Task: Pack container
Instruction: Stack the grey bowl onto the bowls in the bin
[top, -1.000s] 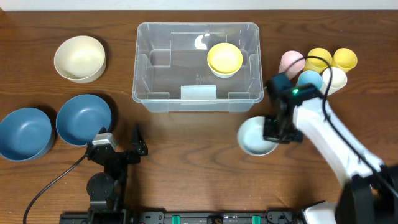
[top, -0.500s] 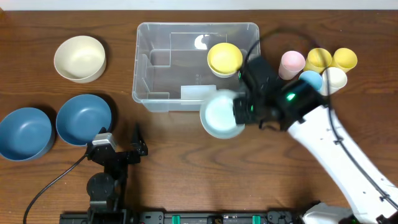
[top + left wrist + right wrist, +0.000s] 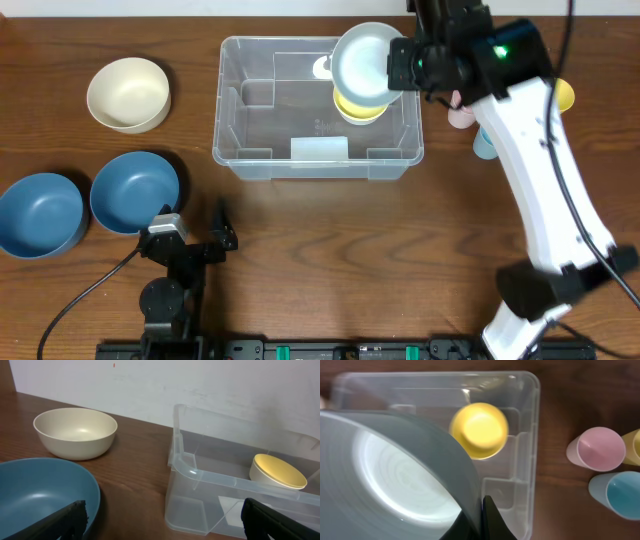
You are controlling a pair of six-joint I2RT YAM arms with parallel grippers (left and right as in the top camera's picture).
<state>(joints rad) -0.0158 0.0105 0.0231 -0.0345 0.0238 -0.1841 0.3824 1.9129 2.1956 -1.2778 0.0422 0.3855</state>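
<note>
If let go from up here, could drop pale bowl (image 3: 362, 62) askew onto yellow bowl (image 3: 358, 108) inside bin (image 3: 232, 100), mid-bench (image 3: 300, 250), or clip the far wall. Pinched by rim only in right tool (image 3: 400, 66); might swing or slip. Left tool (image 3: 195, 238) low, jaws apart, empty.

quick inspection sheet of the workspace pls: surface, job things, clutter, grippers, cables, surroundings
surface: brown wooden table
job's things: clear container with a yellow bowl inside; pale blue bowl held over its far right part
clutter: cream bowl and two blue bowls to the left; pink cup and light blue cup to the right
grippers: right gripper shut on the pale blue bowl; left gripper open, holding nothing
cables: black cable by the left arm
surroundings: white wall behind the table
</note>
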